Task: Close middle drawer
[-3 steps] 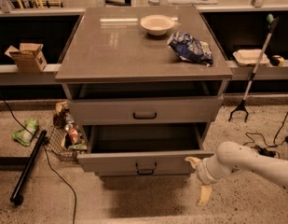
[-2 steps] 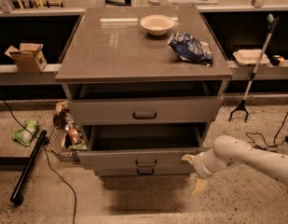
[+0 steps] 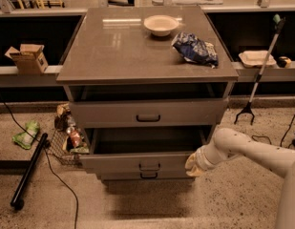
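Camera view: smooth grey cabinet (image 3: 113,51), flat glossy top. Middle drawer (image 3: 118,162) stood pulled out at 6 o'clock of frame: shallow matte grey box, low front panel, small dark bar handle. Pale yellowish gripper (image 3: 194,164) sat at panel's 3 o'clock end; spread or closed, could not tell. Round cream bowl (image 3: 161,24) and crumpled blue bag (image 3: 195,49) lay on top.

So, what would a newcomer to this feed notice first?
The middle drawer standing pulled out of the grey cabinet, dark inside. Next, the pale arm reaching in from the right, its gripper at the right end of that drawer's front. On the cabinet top sit a white bowl and a crumpled blue bag.
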